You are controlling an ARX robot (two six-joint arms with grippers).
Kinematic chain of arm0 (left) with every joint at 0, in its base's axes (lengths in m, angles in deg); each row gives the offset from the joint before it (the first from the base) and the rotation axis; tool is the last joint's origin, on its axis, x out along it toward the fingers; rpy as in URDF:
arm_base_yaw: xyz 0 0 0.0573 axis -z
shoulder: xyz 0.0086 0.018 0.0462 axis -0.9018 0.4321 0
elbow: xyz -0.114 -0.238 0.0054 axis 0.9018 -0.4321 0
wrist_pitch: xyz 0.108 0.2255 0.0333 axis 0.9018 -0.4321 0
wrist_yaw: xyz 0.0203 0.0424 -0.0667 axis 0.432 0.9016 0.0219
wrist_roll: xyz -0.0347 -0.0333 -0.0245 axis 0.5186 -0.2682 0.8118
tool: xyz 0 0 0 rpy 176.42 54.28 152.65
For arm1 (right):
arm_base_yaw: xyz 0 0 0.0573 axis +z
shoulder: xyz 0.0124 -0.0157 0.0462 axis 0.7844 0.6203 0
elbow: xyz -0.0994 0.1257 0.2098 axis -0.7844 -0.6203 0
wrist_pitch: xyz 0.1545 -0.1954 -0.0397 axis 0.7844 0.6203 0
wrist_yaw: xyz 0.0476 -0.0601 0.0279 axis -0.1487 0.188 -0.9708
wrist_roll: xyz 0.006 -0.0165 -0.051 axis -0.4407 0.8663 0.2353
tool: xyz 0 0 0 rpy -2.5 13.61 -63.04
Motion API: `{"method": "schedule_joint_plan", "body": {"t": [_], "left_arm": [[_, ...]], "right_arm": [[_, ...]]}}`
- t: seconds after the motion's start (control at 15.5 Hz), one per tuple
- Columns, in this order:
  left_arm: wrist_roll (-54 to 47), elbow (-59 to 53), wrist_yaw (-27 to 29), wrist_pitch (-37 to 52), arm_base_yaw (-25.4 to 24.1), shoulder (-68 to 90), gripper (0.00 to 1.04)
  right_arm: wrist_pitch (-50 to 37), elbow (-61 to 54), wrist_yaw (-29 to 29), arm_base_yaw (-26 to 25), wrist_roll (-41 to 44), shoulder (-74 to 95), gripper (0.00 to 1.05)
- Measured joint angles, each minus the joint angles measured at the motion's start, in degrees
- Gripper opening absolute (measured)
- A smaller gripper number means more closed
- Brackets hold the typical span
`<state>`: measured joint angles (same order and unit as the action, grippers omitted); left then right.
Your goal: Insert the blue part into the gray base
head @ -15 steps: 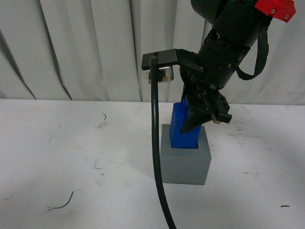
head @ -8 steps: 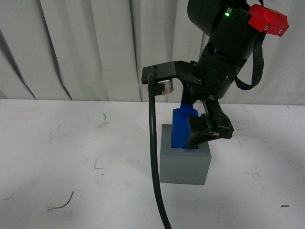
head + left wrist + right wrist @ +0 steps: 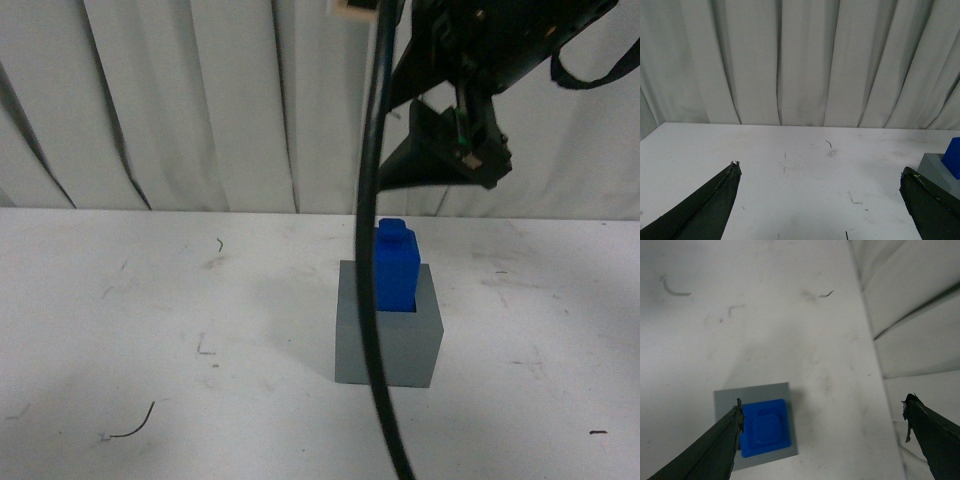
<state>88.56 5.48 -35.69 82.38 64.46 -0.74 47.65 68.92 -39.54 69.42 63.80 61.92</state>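
Hovering high above the gray base (image 3: 388, 345), my right pincer (image 3: 822, 401) hangs spread wide and empty, fitting, I judge, since the blue block (image 3: 397, 265) stands upright in the base's recess on the bench (image 3: 150, 330). My left pincer (image 3: 820, 168) is likewise spread, well aside. A black cable (image 3: 370, 200) crosses the block's edge, and the base's walls hide how deep it sits.

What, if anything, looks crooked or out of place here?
Nothing much. The blue part stands upright in the recess of the gray base, with its top poking out above. The right claw hangs open above it, touching nothing. The only oddity is a small dark curled scrap lying on the table.
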Motion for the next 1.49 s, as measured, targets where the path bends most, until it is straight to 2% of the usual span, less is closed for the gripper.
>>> {"method": "schedule_joint_plan", "body": {"t": [0.06,0.26,0.39,0.52,0.58,0.65,0.71,0.84,0.97,1.1,1.16,1.49], "left_arm": [[0.02,0.00,0.00,0.02,0.00,0.00,0.98],[0.02,0.00,0.00,0.00,0.00,0.00,0.98],[0.02,0.00,0.00,0.02,0.00,0.00,0.98],[0.02,0.00,0.00,0.02,0.00,0.00,0.98],[0.02,0.00,-0.02,0.02,0.00,0.00,0.98],[0.00,0.00,0.00,0.02,0.00,0.00,0.98],[0.02,0.00,-0.02,0.00,0.00,0.00,0.98],[0.02,0.00,0.04,0.02,0.00,0.00,0.98],[0.00,0.00,-0.02,0.02,0.00,0.00,0.98],[0.02,0.00,0.02,0.02,0.00,0.00,0.98],[0.00,0.00,0.00,0.02,0.00,0.00,0.98],[0.02,0.00,0.00,0.02,0.00,0.00,0.98]], "right_arm": [[-7.67,-4.61,-3.28,-2.05,-3.04,-3.87,0.98],[-35.98,-20.81,-7.13,-8.33,-17.57,-15.96,0.98],[-55.49,-33.51,-6.69,-13.11,-30.05,-24.90,0.98],[-70.47,-45.44,-5.29,-17.20,-41.07,-32.57,0.98],[-73.88,-50.27,-4.50,-17.81,-45.13,-36.26,0.98],[-72.87,-54.47,-1.79,-17.42,-47.65,-40.63,0.96],[-66.69,-59.39,11.50,-16.50,-53.24,-47.43,0.84],[-63.84,-71.63,27.32,-18.08,-60.15,-60.98,0.60],[-57.75,-81.85,28.46,-17.99,-62.07,-75.17,0.36],[-57.90,-86.86,28.50,-17.77,-62.60,-83.76,0.10],[-58.05,-87.56,28.50,-17.77,-62.49,-85.07,0.01],[-56.11,-93.18,28.52,-17.77,-62.77,-92.08,0.02]]}}
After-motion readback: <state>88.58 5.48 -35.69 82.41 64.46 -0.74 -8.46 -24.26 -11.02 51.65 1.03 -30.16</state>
